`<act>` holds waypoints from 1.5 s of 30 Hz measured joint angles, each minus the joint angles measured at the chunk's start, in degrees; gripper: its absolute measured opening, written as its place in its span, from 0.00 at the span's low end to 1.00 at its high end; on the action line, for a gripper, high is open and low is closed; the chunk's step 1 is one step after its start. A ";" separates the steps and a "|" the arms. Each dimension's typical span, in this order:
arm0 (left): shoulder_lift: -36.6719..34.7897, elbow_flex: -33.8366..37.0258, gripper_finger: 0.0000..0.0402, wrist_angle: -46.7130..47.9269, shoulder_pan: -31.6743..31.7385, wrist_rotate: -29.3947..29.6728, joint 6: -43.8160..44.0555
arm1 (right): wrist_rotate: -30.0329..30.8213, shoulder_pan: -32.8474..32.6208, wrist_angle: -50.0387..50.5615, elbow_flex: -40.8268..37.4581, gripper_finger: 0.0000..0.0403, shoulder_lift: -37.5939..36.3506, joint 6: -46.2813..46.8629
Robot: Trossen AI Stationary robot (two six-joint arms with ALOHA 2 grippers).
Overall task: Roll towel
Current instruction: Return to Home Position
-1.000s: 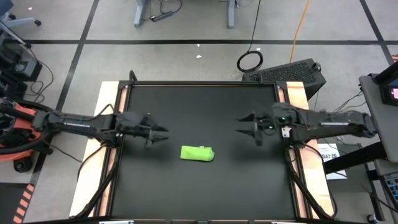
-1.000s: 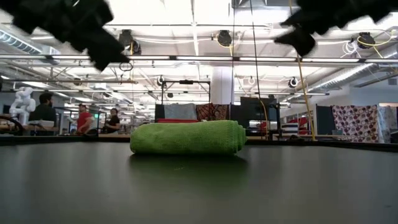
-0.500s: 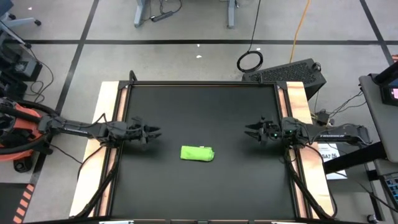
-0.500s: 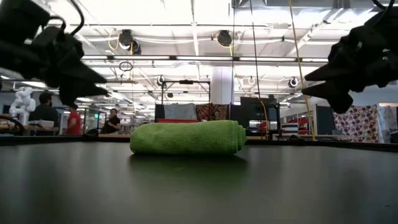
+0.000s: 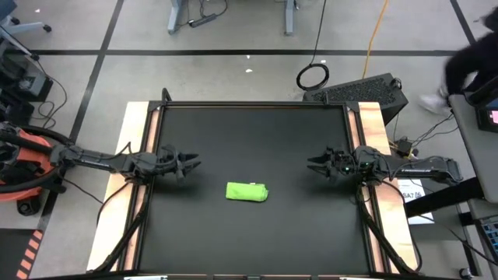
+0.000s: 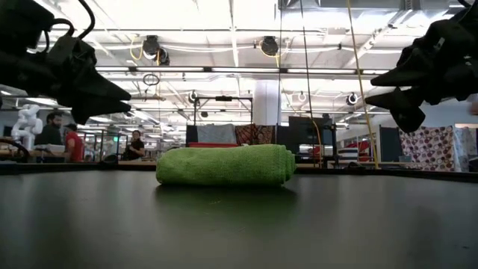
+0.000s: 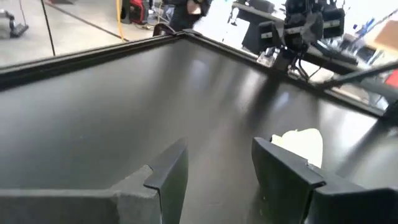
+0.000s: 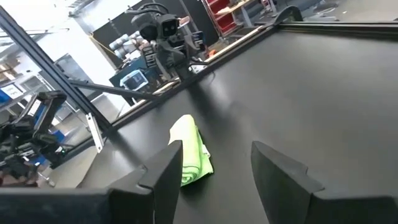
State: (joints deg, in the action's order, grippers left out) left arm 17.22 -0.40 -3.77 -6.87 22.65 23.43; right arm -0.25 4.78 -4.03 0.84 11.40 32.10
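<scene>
The lime-green towel (image 5: 247, 191) lies rolled into a short roll on the black tabletop, a little near of the middle; it also shows in the low view (image 6: 225, 165), the left wrist view (image 7: 301, 144) and the right wrist view (image 8: 190, 158). My left gripper (image 5: 193, 162) is open and empty near the table's left edge, apart from the towel; it also shows in its wrist view (image 7: 217, 165). My right gripper (image 5: 313, 163) is open and empty near the right edge; it also shows in its wrist view (image 8: 214, 165).
The black tabletop (image 5: 249, 132) has wooden strips along its left and right edges. A dark keyboard-like case (image 5: 366, 91) and a coiled cable (image 5: 313, 76) lie on the floor beyond the far right corner. A person shows at the far right (image 5: 467, 62).
Both grippers have drawn back from the towel toward their own table edges, the left toward the left edge, the right toward the right edge, and have come down lower. The rolled towel has stayed where it was.
</scene>
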 joint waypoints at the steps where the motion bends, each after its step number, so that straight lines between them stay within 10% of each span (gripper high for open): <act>1: 0.01 0.00 0.45 0.02 0.00 -0.08 -1.10 | 0.00 0.00 0.00 0.00 0.45 0.00 -0.02; 45: 0.01 0.09 0.45 -0.07 0.04 -1.24 -1.41 | 0.17 0.01 -0.01 0.02 0.45 0.04 -0.17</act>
State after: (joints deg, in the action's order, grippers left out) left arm 17.23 -0.32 -3.84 -6.83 21.41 22.02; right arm -0.08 4.79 -4.05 0.86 11.44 31.92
